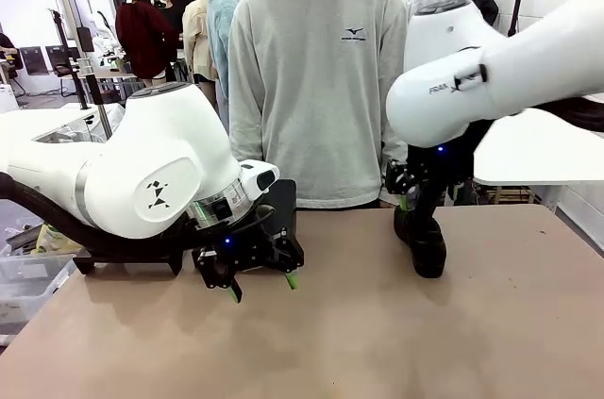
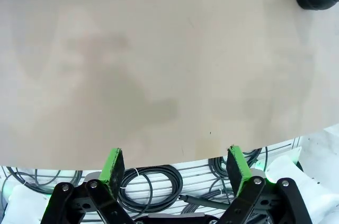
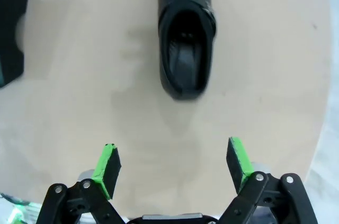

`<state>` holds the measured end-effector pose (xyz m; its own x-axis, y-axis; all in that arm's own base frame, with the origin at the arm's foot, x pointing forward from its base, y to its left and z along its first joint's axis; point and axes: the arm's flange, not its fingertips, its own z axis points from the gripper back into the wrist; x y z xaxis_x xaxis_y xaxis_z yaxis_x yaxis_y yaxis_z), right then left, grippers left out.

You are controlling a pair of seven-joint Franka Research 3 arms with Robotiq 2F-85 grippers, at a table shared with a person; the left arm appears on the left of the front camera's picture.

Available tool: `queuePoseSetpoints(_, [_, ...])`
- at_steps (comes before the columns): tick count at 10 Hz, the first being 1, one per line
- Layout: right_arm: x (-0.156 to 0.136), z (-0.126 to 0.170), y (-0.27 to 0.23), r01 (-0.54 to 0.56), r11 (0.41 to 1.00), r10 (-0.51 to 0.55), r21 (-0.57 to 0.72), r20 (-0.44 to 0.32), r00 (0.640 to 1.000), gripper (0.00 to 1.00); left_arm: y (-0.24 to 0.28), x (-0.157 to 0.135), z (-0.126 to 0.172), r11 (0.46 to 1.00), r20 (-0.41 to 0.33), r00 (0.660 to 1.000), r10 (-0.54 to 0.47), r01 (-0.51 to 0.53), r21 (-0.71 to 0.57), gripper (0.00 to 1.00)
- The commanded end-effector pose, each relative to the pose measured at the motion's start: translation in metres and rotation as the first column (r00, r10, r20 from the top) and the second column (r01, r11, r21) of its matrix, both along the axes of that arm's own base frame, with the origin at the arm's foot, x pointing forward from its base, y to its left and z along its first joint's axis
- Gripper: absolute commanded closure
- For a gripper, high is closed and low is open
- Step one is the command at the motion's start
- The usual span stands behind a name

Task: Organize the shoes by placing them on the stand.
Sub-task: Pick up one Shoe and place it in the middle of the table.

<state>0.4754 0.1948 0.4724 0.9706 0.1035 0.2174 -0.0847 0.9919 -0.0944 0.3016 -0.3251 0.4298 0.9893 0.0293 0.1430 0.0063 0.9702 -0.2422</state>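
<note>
**Little readable print**

The right arm (image 1: 491,69) carries small dark lettering on its white shell that seems to begin "FR", too small to read fully. The person's grey sweatshirt (image 1: 316,69) bears a small dark chest emblem with a line of illegible print beneath it.

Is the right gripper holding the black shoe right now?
No. In the right wrist view the right gripper is open with bare table between its fingers, and the shoe lies on the table ahead of them, untouched.
</note>
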Motion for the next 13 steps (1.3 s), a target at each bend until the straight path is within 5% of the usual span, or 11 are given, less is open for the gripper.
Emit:
queuePoseSetpoints(1, [0.039,-0.028,0.007,-0.037,0.996,0.041,0.083,-0.048,0.998,0.0,-0.001,0.001,-0.001,1.0,-0.01,1.0,-0.003,0.002,-0.019,0.0])
queuePoseSetpoints(4, [0.058,-0.063,0.004,0.005,0.994,0.009,0.111,-0.123,0.992,0.0,-0.001,0.001,-0.001,1.0,-0.01,1.0,-0.003,0.002,-0.019,0.0])
queuePoseSetpoints(7, [0.064,-0.095,0.011,-0.009,0.996,0.019,0.092,-0.112,0.994,0.0,-0.001,0.001,-0.001,1.0,-0.01,1.0,-0.003,0.002,-0.019,0.0])
queuePoseSetpoints(13, [0.066,-0.119,0.02,0.018,0.996,-0.004,0.09,-0.156,0.988,0.0,-0.001,0.001,-0.001,1.0,-0.01,1.0,-0.003,0.002,-0.019,0.0])
